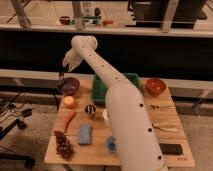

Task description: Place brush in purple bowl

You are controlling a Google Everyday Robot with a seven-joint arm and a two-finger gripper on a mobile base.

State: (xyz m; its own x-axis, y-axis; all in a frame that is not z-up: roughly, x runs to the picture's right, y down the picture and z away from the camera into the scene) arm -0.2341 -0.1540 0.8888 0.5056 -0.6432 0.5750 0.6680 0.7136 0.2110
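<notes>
The purple bowl (69,85) is round and dark and stands at the table's back left corner. My gripper (66,64) hangs just above it, over its left rim, at the end of the white arm that reaches up from the lower right. A thin dark stick, the brush (60,76), hangs down from the shut gripper toward the bowl's left edge. Its lower tip is level with the rim, and I cannot tell whether it touches.
A green bin (131,78) sits behind the arm, with a reddish-orange bowl (155,86) to its right. On the wooden table (172,137) lie a yellow fruit (69,101), a red pepper (69,120), grapes (62,143), a blue block (85,134), a can (90,109) and a blue cup (110,144).
</notes>
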